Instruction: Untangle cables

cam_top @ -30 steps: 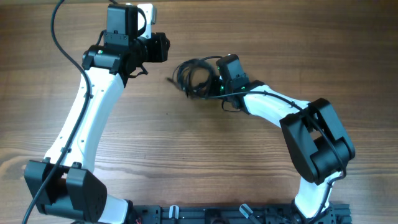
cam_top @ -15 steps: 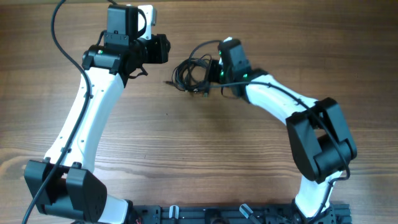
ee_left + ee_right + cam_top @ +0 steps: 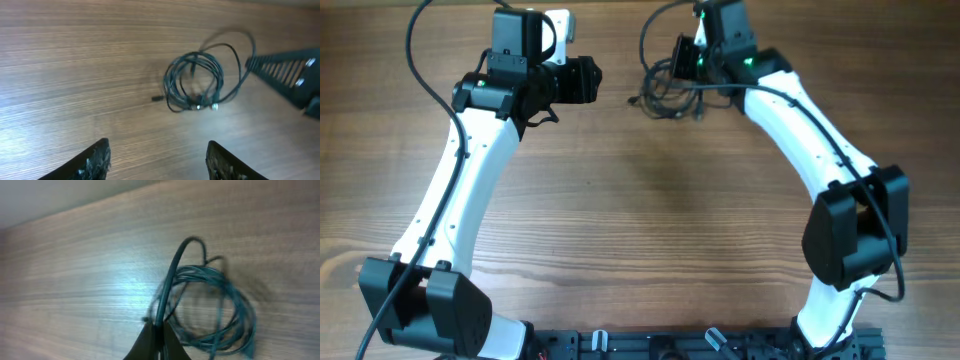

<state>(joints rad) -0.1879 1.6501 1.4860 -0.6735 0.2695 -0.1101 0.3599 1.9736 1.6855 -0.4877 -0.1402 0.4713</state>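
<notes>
The cables (image 3: 663,88) lay bunched in a loose coil in the far half of the table (image 3: 640,230), just beside the right claw (image 3: 159,330). That claw was pressed together, pinching one strand that arched up from the coil, its arm stretched long. The left claw (image 3: 157,159) hung spread over bare wood, with the coil ahead of it.

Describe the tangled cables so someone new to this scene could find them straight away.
In the far half of the wooden table, beside the right gripper, which is shut on one strand, lie the cables: a small bundle of thin black loops with little plug ends. They are far thinner than the left arm's thick black cable.
</notes>
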